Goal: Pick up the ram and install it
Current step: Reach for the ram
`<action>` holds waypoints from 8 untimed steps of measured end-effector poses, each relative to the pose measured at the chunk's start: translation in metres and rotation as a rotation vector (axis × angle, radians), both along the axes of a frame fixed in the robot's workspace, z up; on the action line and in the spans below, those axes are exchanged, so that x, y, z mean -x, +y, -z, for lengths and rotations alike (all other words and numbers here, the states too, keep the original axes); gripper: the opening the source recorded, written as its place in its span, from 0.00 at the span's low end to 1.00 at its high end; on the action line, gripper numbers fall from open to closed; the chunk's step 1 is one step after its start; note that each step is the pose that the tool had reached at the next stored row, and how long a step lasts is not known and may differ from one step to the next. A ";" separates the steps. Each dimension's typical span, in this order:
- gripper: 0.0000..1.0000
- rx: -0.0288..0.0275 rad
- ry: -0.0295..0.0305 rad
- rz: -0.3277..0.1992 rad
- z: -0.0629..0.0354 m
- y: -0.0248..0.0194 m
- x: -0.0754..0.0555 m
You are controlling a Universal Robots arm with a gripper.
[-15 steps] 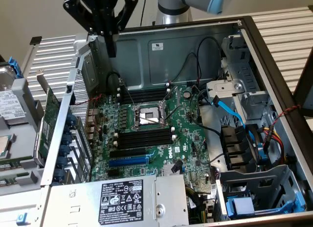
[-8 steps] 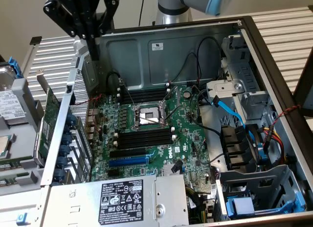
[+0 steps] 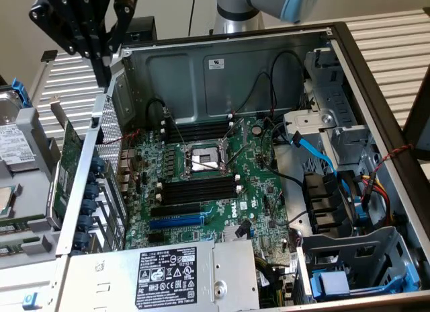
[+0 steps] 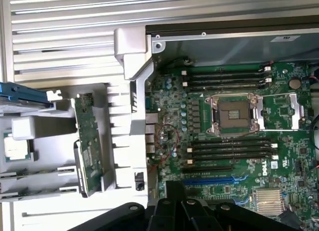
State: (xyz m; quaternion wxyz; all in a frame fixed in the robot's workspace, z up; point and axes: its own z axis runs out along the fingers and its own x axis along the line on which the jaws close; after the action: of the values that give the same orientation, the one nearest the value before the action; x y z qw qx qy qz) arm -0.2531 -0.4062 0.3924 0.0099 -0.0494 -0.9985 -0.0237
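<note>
The arm [image 3: 236, 8] is holding its black jaws high beside the corner of the open computer case [image 3: 222, 90], toward the exterior view's left. The jaws are pressing together and gripping nothing. They are hanging well apart from the ram [image 3: 19, 224], which is standing on edge as a narrow green stick in a slot of the gray tray [image 3: 33, 258] on the worktop outside the case, just beside a square processor [image 3: 5, 201] that is sitting in the same tray. A larger green expansion card [image 4: 88, 136] with a metal bracket is standing on edge between the tray and the case wall. Inside the case the motherboard [image 3: 262, 184] is lying flat, and its processor socket [image 3: 201, 161] is sitting between two banks of long black memory slots [image 3: 198, 189] with white end clips showing. A blue cable [image 3: 316, 150] is running across the metal cage at the exterior view's right, and red and yellow wires are trailing near the case's edge there
</note>
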 end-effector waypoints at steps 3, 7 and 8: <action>0.11 0.0002 0.0259 0.000 0.0006 -0.0001 0.010; 0.11 0.0000 0.0303 0.000 0.0033 -0.0005 0.028; 0.11 -0.0001 0.0303 0.000 0.0041 -0.0006 0.032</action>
State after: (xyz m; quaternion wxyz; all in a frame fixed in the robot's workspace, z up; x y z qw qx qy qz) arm -0.2854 -0.4068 0.3882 0.0250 -0.0497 -0.9982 -0.0230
